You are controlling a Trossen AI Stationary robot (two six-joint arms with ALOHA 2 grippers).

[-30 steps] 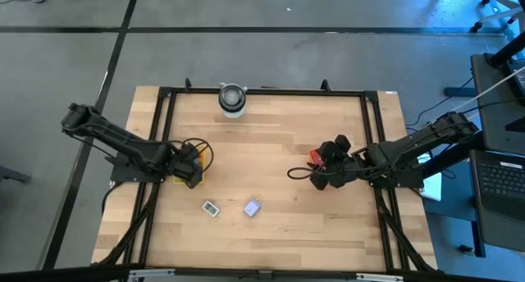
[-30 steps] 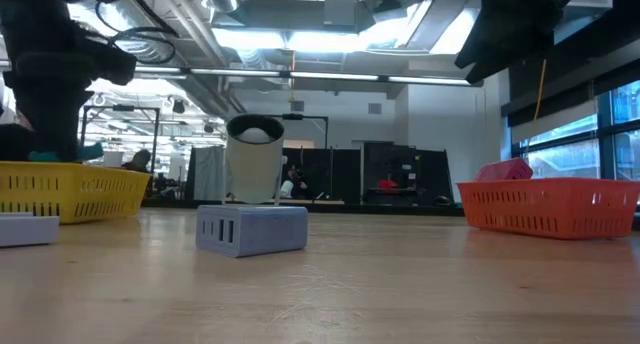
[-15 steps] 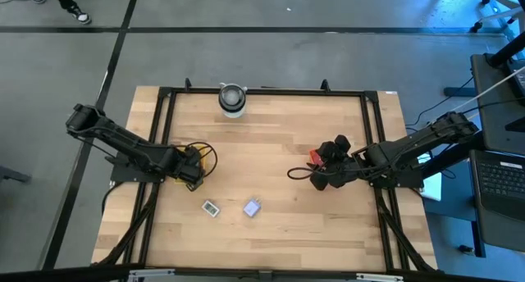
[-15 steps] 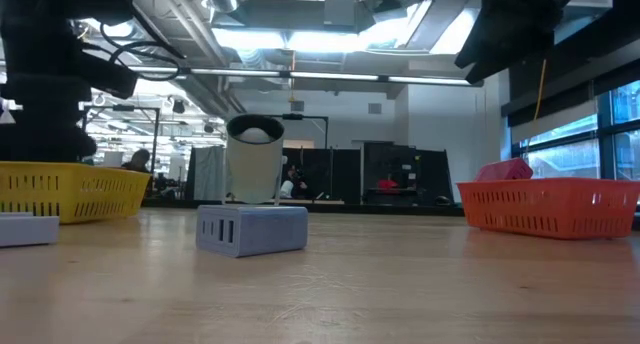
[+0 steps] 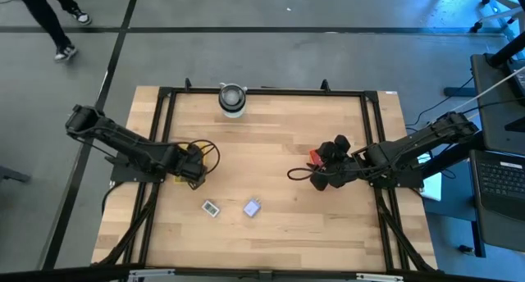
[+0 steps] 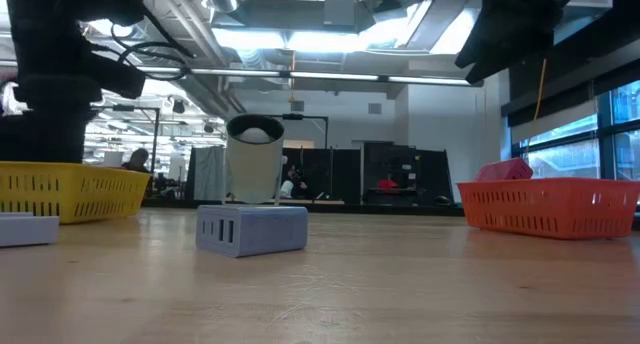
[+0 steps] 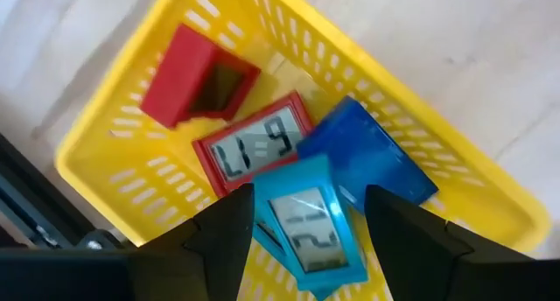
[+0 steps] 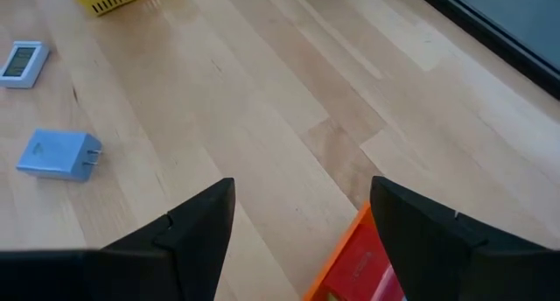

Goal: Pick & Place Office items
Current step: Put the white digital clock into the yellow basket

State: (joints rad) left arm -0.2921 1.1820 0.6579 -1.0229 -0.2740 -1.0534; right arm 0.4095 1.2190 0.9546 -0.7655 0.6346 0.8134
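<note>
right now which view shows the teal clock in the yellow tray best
The left wrist view: the teal clock lies face up in the yellow tray, digits readable. High view hides it under the left gripper; low view shows only the tray's wall.

Wooden worktop (image 5: 271,143) is carrying: yellow basket (image 5: 194,161), orange basket (image 6: 548,204), grey cup (image 5: 232,99), white clock (image 5: 212,207), lavender plug block (image 5: 253,207).

The left gripper (image 5: 194,169) sits a little lower over the yellow tray (image 5: 199,155) than a second ago. In the low view the left gripper stands slightly lower. A person (image 5: 45,15) walks farther into view beyond the desk.
</note>
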